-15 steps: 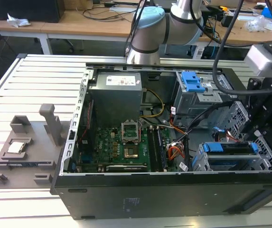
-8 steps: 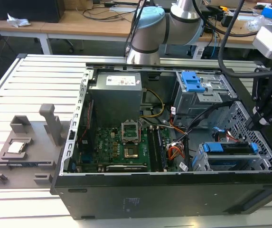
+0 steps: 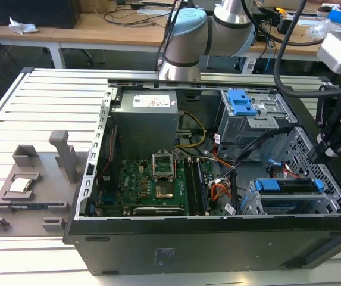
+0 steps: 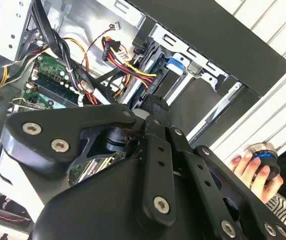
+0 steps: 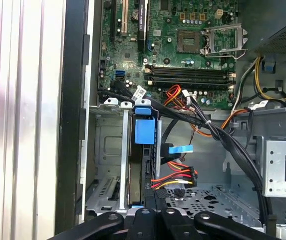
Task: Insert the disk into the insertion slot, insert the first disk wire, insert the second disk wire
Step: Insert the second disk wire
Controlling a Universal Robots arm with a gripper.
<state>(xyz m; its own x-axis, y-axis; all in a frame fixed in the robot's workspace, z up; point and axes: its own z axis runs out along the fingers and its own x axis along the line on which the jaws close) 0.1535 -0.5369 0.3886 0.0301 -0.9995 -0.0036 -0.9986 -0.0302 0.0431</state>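
A grey parts tray lies toward the worktop's edge at the exterior view's left. Beside it lies the open computer case, with the green motherboard in its middle. Toward the worktop's edge at the exterior view's right, the disk in its blue caddy sits inside the insertion slot. In the first wrist view a red, yellow and black wire bundle ends just beside the disk; plugged or not, I cannot tell. My gripper hovers near the slot; it is closed.
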